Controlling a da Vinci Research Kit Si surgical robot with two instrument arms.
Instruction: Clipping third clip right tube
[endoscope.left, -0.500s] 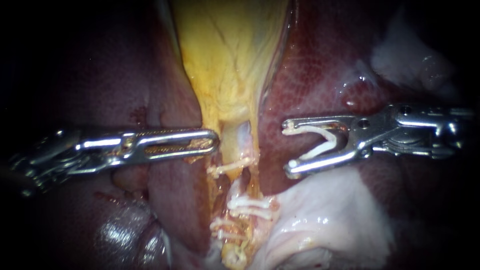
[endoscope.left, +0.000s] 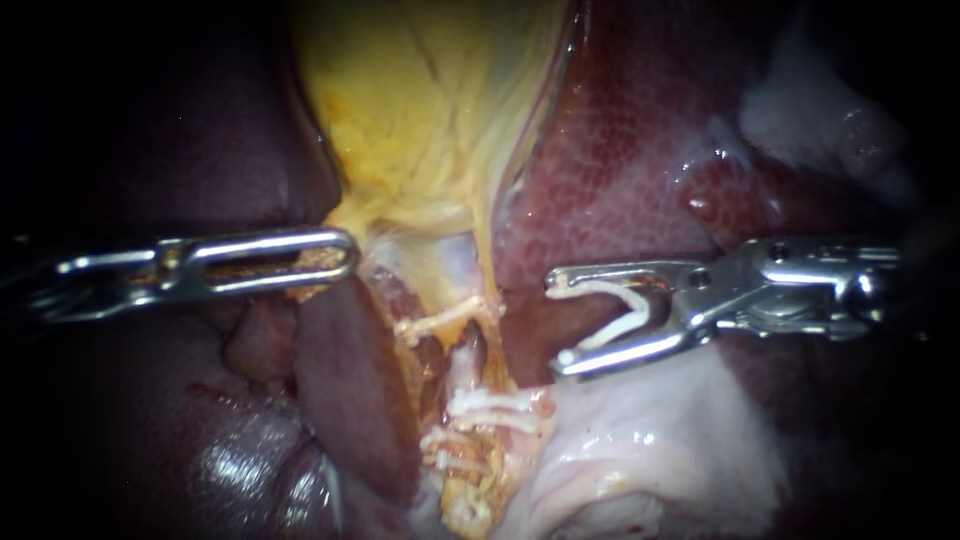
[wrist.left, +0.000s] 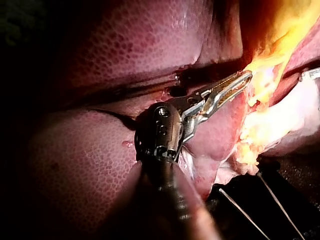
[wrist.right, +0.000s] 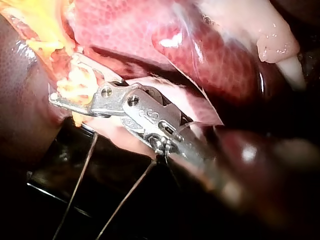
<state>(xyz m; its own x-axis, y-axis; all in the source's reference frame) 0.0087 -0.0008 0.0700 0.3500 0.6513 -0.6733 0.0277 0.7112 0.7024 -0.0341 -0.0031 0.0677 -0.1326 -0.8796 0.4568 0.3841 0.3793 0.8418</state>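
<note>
Because the left instrument (endoscope.left: 348, 259) has its hand clamped flat on the yellow edge of the gallbladder (endoscope.left: 420, 120), the tube (endoscope.left: 466, 362) lies bared just beyond that hand's tip, with white clips (endoscope.left: 440, 322) on it. I cannot tell whether it is the right tube. It looks soft, wet, thin and easily torn, so I judge it is best taken square across a bare stretch. Facing it, near but apart, the right instrument (endoscope.left: 558, 323) holds its hand wide, both jaws cradling a light, springy open clip (endoscope.left: 640, 305).
</note>
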